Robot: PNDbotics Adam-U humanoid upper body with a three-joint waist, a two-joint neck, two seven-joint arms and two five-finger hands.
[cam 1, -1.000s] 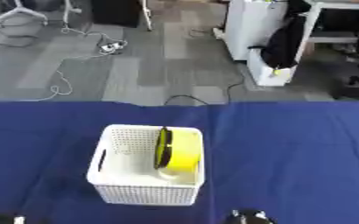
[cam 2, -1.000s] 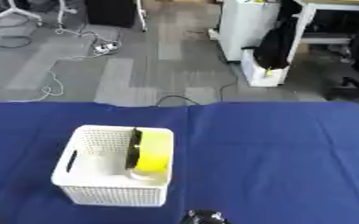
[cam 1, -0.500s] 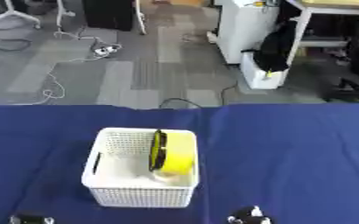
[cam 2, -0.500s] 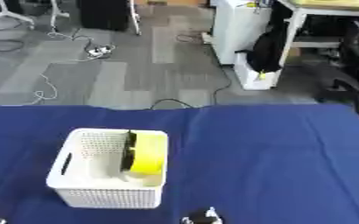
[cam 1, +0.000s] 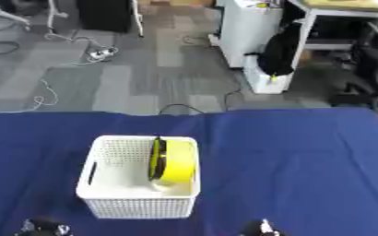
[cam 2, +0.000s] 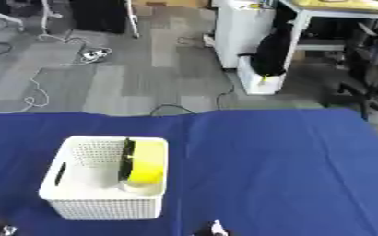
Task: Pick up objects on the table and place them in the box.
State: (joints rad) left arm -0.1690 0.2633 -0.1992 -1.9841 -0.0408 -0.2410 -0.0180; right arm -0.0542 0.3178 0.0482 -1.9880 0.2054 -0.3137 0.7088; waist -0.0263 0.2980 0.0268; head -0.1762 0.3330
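Observation:
A white perforated box (cam 1: pixel 111 203) stands on the blue tablecloth (cam 1: pixel 297 170), left of the middle. Inside it a yellow disc-shaped object with a black rim (cam 1: pixel 173 161) stands on edge against the right wall, with a pale round thing under it. Only the top of my left hand (cam 1: pixel 44 227) shows at the bottom edge, below the box's left corner. The top of my right hand (cam 1: pixel 262 228) peeks in at the bottom edge, right of the box. Neither hand touches the box. I see no loose objects on the cloth.
Beyond the table's far edge lies grey carpet with cables and a power strip (cam 1: pixel 102 54). A white cabinet (cam 1: pixel 253 27) with a black bag (cam 1: pixel 278 53) hanging beside it stands at the back, next to a desk (cam 2: pixel 337 9).
The whole picture has shifted a little, so the camera has moved. The top of my left hand now shows further in from the lower left corner. The box and its contents have not moved.

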